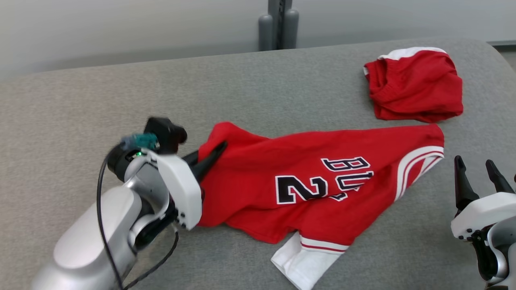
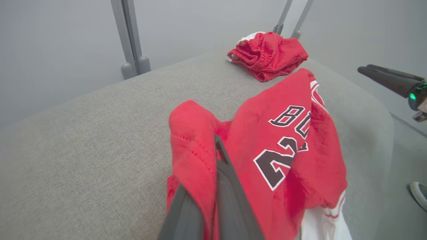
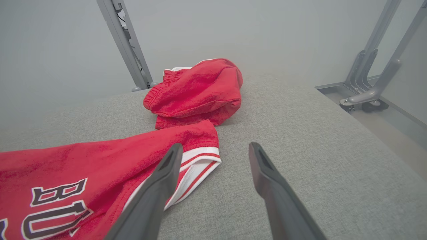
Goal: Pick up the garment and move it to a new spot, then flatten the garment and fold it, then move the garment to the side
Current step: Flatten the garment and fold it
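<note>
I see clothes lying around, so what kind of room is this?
Probably a robot test lab: a grey padded table, metal frame posts by bare walls, and a red jersey and red shorts.

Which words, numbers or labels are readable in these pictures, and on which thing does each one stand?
"BU": black letters edged in white on the red fabric jersey with white trim; a fold hides the rest of the word.
"2": large black number next to those letters; the second digit is folded and not readable.
The crumpled red fabric shorts show no text.
</note>
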